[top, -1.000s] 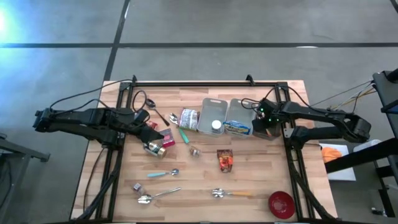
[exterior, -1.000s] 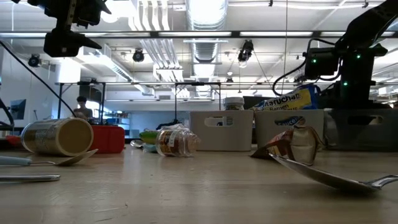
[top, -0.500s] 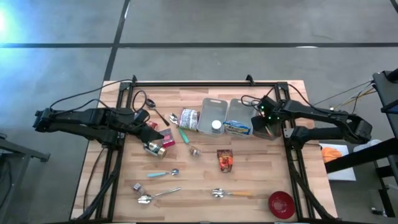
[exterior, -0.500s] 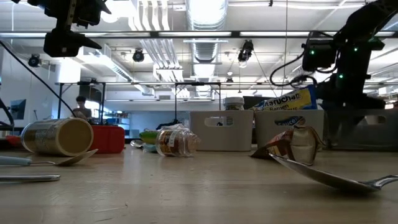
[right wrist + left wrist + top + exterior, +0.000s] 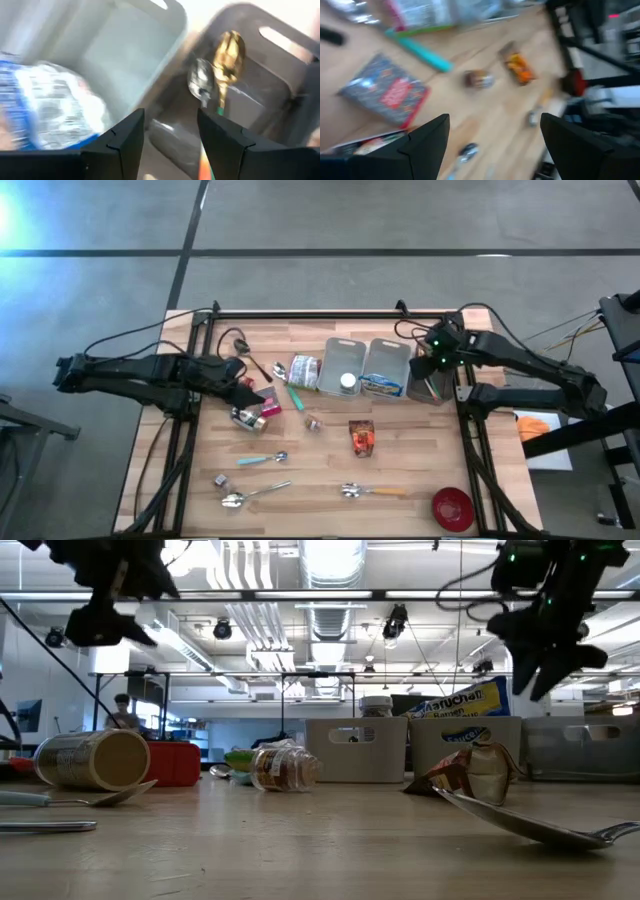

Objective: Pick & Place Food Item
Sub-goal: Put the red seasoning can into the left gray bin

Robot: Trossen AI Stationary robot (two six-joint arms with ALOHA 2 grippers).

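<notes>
My right gripper [image 5: 433, 366] hangs open above the dark bin [image 5: 430, 390] at the table's right, with nothing between its fingers [image 5: 170, 120]. In that bin lie a gold spoon [image 5: 228, 54] and a silver spoon [image 5: 201, 82]. A blue-and-white noodle packet [image 5: 383, 386] rests in the light-grey bin [image 5: 388, 352] beside it. My left gripper [image 5: 250, 388] stands open and empty above a red box [image 5: 385, 95] and a can [image 5: 243, 417] lying on its side. An orange snack packet [image 5: 362, 437] sits mid-table.
A second light-grey bin [image 5: 340, 350] holds a white-capped bottle [image 5: 347, 381]. A clear packet [image 5: 305, 370], a teal-handled utensil [image 5: 422, 52] and a small jar [image 5: 313, 422] lie near the left gripper. Spoons [image 5: 372, 491] and a red bowl [image 5: 452, 508] lie along the near edge.
My right gripper has risen straight up from inside the dark bin and now hangs clear above its rim, tipped more steeply down. My left gripper has tipped a little further down above the red box.
</notes>
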